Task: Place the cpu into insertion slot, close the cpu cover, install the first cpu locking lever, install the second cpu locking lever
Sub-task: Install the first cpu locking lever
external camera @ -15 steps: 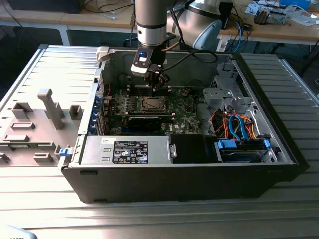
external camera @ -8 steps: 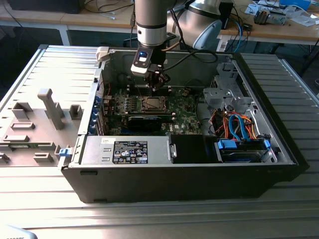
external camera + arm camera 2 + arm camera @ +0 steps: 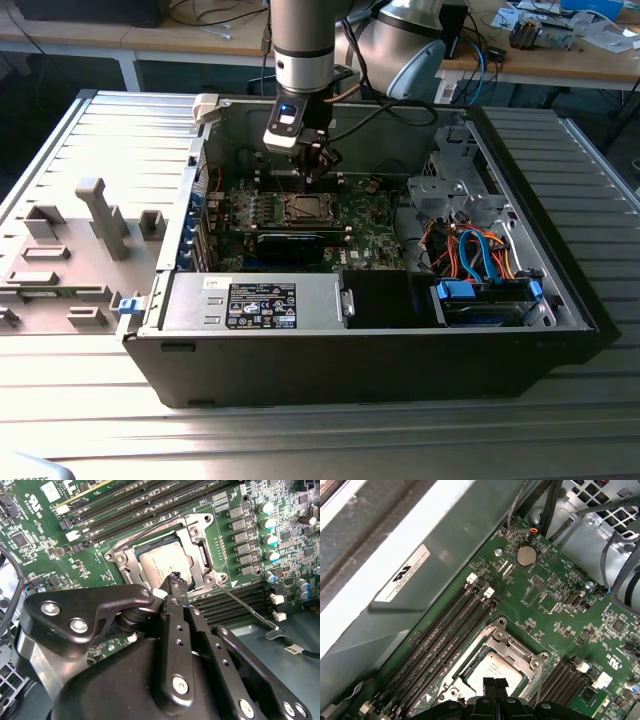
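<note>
The cpu point(image 3: 160, 562) lies flat in the insertion slot point(image 3: 303, 208) on the green motherboard, its silver top showing through the window of the cpu cover point(image 3: 199, 539). The cover frame point(image 3: 509, 644) lies down around the chip point(image 3: 496, 667). One thin wire locking lever point(image 3: 250, 611) sticks out from a socket corner over the memory slots. A second lever point(image 3: 160, 530) runs along the opposite side of the frame. My gripper point(image 3: 176, 577) hovers just above the chip's edge, fingers point(image 3: 489, 684) pressed together and holding nothing. In the exterior view the gripper point(image 3: 318, 168) hangs over the socket.
The open computer case point(image 3: 150, 300) surrounds the board, with a wall point(image 3: 395, 580) close behind the memory slots point(image 3: 445, 640). Drive bays and orange and blue cables point(image 3: 470, 255) fill the exterior view's right. A silver power supply point(image 3: 260, 305) sits along the front.
</note>
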`<state>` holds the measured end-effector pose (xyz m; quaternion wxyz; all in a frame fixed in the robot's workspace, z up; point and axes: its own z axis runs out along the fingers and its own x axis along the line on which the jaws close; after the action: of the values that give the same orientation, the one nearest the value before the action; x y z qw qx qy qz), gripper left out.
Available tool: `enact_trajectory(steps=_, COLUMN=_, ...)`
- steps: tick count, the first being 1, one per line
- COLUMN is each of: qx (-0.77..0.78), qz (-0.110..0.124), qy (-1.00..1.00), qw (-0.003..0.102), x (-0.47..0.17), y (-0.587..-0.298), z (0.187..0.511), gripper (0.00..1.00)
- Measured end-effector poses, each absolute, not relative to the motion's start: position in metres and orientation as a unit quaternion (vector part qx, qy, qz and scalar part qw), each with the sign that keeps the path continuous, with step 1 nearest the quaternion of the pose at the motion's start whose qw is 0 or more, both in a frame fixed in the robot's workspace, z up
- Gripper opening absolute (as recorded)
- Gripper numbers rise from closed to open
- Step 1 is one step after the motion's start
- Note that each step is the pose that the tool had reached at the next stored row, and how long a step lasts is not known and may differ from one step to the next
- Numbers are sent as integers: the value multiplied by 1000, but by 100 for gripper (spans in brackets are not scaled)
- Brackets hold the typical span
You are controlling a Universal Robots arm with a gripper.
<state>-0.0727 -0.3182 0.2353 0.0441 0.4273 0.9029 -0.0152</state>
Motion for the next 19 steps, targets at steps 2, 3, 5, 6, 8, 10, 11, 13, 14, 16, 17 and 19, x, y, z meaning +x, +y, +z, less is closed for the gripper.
enact_trajectory(steps=2, qx=426, qz=-15, qy=904, qw=44, x=-73, y=-318, z=235, gripper=11)
enact_trajectory(steps=3, qx=425, qz=-15, qy=904, qw=44, x=-73, y=-318, z=235, gripper=11)
enact_trajectory(steps=5, qx=425, qz=-15, qy=904, qw=44, x=-73, y=-318, z=235, gripper=11)
enact_trajectory(steps=6, qx=424, qz=-15, qy=905, qw=44, x=-73, y=-318, z=235, gripper=11)
enact_trajectory(steps=8, qx=423, qz=-15, qy=905, qw=44, x=-73, y=-318, z=235, gripper=11)
enact_trajectory(steps=10, qx=421, qz=-15, qy=906, qw=44, x=-73, y=-318, z=235, gripper=11)
enact_trajectory(steps=11, qx=421, qz=-15, qy=906, qw=44, x=-73, y=-318, z=235, gripper=11)
enact_trajectory(steps=13, qx=420, qz=-15, qy=907, qw=44, x=-73, y=-318, z=235, gripper=11)
enact_trajectory(steps=14, qx=419, qz=-15, qy=907, qw=44, x=-73, y=-318, z=235, gripper=11)
enact_trajectory(steps=16, qx=418, qz=-15, qy=907, qw=44, x=-73, y=-318, z=235, gripper=11)
enact_trajectory(steps=17, qx=417, qz=-15, qy=908, qw=44, x=-73, y=-318, z=235, gripper=11)
enact_trajectory(steps=19, qx=417, qz=-15, qy=908, qw=44, x=-73, y=-318, z=235, gripper=11)
